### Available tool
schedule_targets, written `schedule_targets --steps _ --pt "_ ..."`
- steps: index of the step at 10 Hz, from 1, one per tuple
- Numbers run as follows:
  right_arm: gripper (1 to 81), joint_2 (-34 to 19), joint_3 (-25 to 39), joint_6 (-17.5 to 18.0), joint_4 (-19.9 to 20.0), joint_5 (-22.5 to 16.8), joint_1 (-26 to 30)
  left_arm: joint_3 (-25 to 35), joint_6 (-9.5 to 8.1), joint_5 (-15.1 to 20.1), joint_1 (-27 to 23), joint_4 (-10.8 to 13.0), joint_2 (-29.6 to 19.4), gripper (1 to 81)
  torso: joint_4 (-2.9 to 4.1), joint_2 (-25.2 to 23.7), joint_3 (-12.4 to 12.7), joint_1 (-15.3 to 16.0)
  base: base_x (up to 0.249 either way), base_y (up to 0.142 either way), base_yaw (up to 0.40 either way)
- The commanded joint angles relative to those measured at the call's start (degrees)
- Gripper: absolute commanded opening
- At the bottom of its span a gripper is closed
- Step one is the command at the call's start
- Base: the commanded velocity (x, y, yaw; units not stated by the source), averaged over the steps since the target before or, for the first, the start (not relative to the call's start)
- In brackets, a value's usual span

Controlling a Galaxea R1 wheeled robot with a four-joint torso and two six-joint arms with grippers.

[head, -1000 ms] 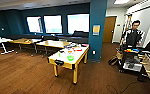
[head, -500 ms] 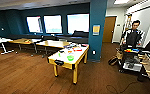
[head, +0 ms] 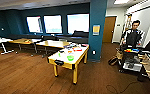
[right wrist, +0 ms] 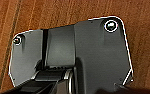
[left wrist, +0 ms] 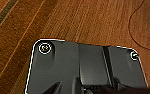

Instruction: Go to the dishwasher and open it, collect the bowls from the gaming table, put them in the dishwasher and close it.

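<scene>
The gaming table (head: 70,58) ahead has yellow legs and frame and a pale top, with a bright green bowl (head: 70,57) near its front end and red and orange things farther back. Brown plank floor (head: 23,75) runs to dark teal walls (head: 13,22) and a teal pillar (head: 98,15). On the right a person (head: 132,36) in black and white stands behind a dark cart (head: 131,60), by an orange-brown door (head: 109,28).

A green bowl (head: 70,57) sits upright on the yellow gaming table (head: 66,62), near its front end
</scene>
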Motion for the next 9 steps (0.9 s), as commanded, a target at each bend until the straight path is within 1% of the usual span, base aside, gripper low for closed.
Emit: schedule_targets --steps 1,9 --pt "81.1 0.1 0.4 -0.1 -0.1 -2.7 3.1 0.0 0.27 2.4 -3.4 0.0 0.0 81.1 0.0 0.0 0.0 0.0 0.085 0.0 0.0" --pt "81.1 0.2 0.3 -0.1 -0.1 -2.7 3.1 0.0 0.27 2.4 -3.4 -0.1 0.0 81.1 0.0 0.0 0.0 0.1 0.093 0.0 0.0"
